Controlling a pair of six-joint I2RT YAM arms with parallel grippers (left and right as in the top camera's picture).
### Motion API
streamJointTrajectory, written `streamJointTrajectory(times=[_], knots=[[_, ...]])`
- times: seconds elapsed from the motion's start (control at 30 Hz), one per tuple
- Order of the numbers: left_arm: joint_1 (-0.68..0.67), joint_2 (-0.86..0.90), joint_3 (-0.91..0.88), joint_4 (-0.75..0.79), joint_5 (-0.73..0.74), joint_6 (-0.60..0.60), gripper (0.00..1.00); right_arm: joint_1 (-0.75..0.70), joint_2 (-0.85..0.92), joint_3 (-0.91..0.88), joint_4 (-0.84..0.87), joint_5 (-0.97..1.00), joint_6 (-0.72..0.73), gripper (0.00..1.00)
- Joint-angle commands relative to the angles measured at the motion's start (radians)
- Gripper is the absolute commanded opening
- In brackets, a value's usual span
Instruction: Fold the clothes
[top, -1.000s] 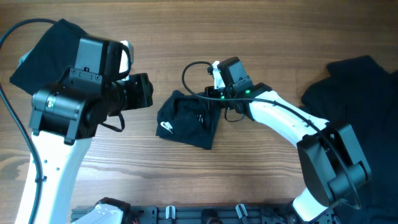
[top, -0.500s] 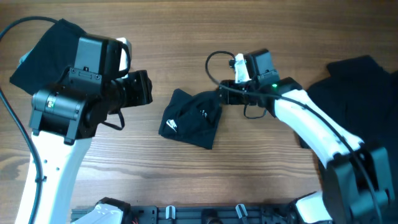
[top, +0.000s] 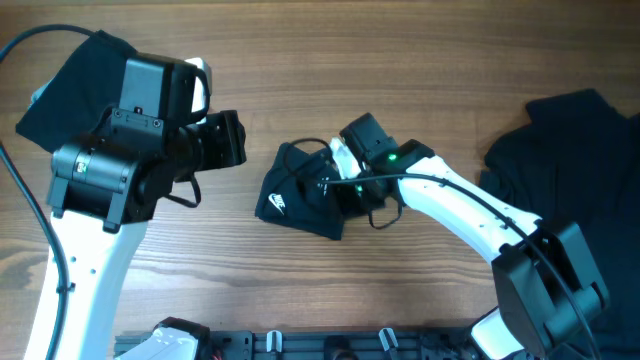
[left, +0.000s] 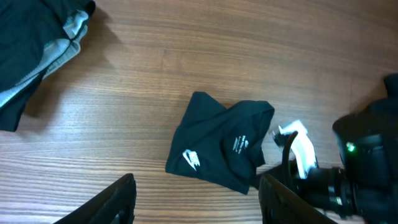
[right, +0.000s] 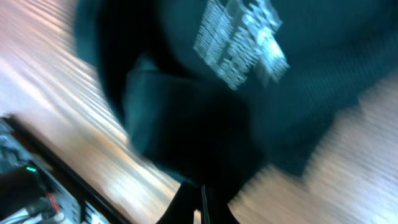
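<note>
Position of the folded T-shirt (top: 300, 195), what was it?

It lay bunched into a small dark packet on the wooden table (top: 450, 60), between the two arms. Its white swoosh (top: 275, 203) sat at the corner nearest the left arm.

And the right gripper (top: 328, 188)?

It was down on the T-shirt, at the side away from the swoosh, touching the cloth. The right wrist view was blurred and filled with dark fabric and a patch of white print (right: 239, 43). The fingers were shut, but I could not tell whether they had any cloth pinched.

What about the left gripper (left: 196, 182)?

It hung clear of the T-shirt on the swoosh side, its fingers spread wide with nothing between them. From its wrist camera the T-shirt showed whole, just beyond the fingertips, with the right arm's tool against its far edge.

Were any other clothes about?

Two lots. A dark garment (top: 60, 75) lay well apart from the T-shirt, beyond the left arm and partly under it, with some pale grey cloth showing at its edge. A bigger dark heap (top: 585, 150) lay well apart from the T-shirt on the opposite side, past the right arm.
</note>
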Motion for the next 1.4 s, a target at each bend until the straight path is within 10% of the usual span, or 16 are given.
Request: streamJointTrajectory(times=[0.0,0.07,0.5,0.67,0.77,1.03,1.17,1.37], knots=[[0.003,-0.004,0.008,0.013,-0.014,0.016,0.64,0.003,-0.016,0.006,-0.107,0.205,0.068,0.09],[0.003,-0.004,0.008,0.021,-0.014,0.016,0.64,0.003,-0.016,0.006,-0.154,0.288,0.115,0.35],[0.003,0.204,-0.079,0.02,-0.019,0.013,0.67,-0.083,-0.072,0.006,0.063,-0.107,-0.139,0.49],[0.019,0.364,-0.085,0.116,0.076,0.04,0.68,-0.024,-0.02,0.006,0.071,-0.129,-0.126,0.41],[0.042,0.406,-0.085,0.123,0.089,0.043,0.69,0.004,-0.013,0.006,0.058,-0.029,-0.06,0.07],[0.059,0.427,-0.085,0.123,0.104,0.069,0.69,-0.038,-0.116,0.006,-0.231,0.23,0.135,0.04],[0.076,0.438,-0.085,0.13,0.081,0.073,0.75,-0.038,-0.117,0.006,-0.069,0.024,-0.07,0.43],[0.21,0.438,-0.085,0.164,0.205,0.139,0.76,0.005,-0.084,0.006,0.061,-0.018,-0.068,0.52]])
